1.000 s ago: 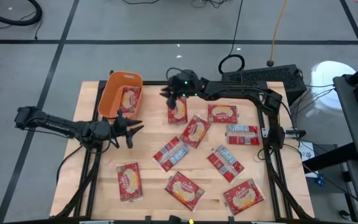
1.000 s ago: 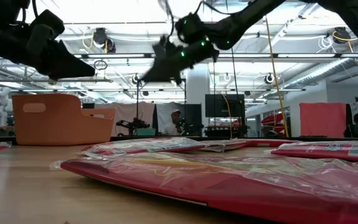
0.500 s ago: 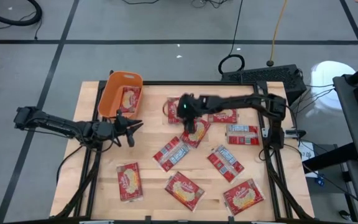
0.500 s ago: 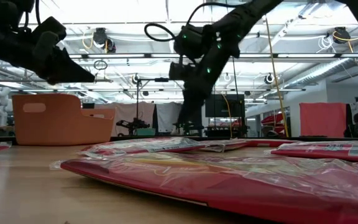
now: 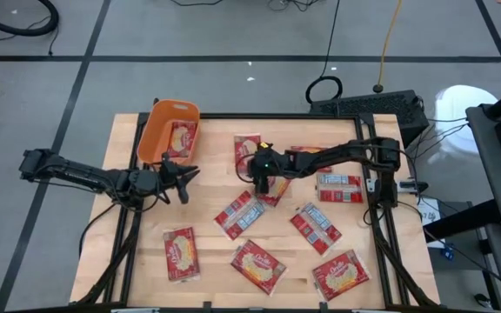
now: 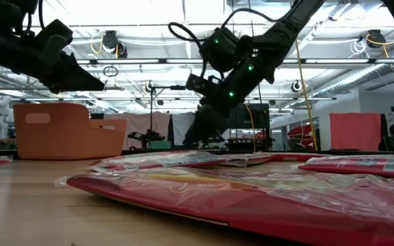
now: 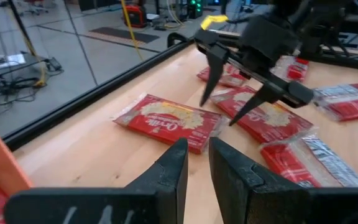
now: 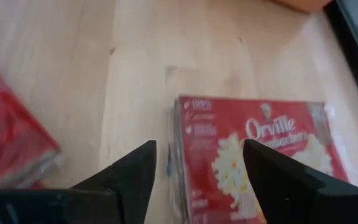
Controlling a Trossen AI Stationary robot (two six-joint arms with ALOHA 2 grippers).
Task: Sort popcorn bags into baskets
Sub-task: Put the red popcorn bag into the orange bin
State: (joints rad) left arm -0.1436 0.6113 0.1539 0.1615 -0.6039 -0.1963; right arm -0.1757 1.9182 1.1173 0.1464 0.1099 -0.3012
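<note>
Right gripper (image 5: 260,184) is hanging over the table centre, fingers spread wide and empty, above a popcorn bag (image 5: 272,186). Left gripper (image 5: 183,177) is hovering at 5 o'clock of the orange basket (image 5: 153,130), fingers nearly together, holding nothing. One packet (image 5: 183,137) is lying inside the basket.

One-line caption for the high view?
Right gripper open over a popcorn bag mid-table; left gripper waits beside the orange basket.
</note>
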